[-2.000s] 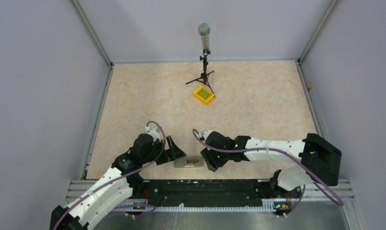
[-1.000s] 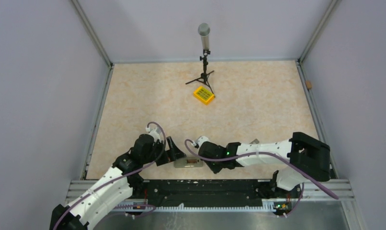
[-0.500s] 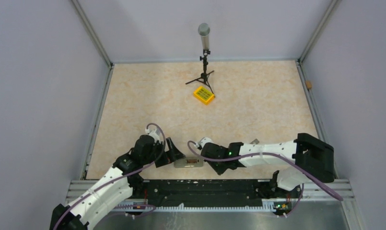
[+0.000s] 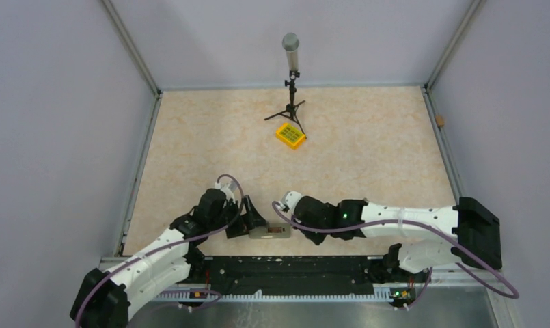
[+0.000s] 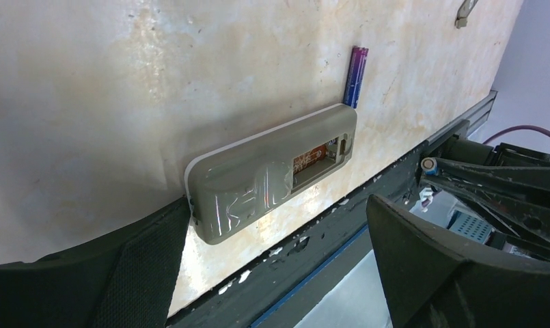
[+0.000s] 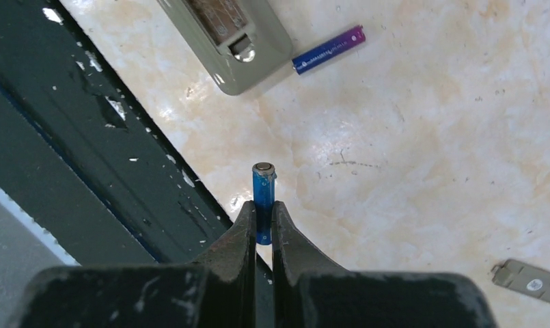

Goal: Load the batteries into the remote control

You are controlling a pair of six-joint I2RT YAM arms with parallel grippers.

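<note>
The beige table (image 4: 354, 150) fills the middle of the top view. At its lower edge the two arms meet. The left gripper (image 4: 253, 217) is spread wide: in the left wrist view, one finger (image 5: 142, 266) is against the remote's lower left end and the other stands apart at the lower right. The right gripper (image 6: 262, 215) is pressed together on one battery (image 6: 263, 195), which stands upright between the tips. A microphone stand (image 4: 292, 75) stands at the top centre, with a yellow box (image 4: 290, 135) just below it. The remote control (image 5: 258, 181) lies back up between the grippers, its compartment open. A second battery (image 5: 355, 75) lies on the table just beside the remote's far end. A small grey flat piece (image 6: 528, 280) lies at the lower right of the right wrist view.
</note>
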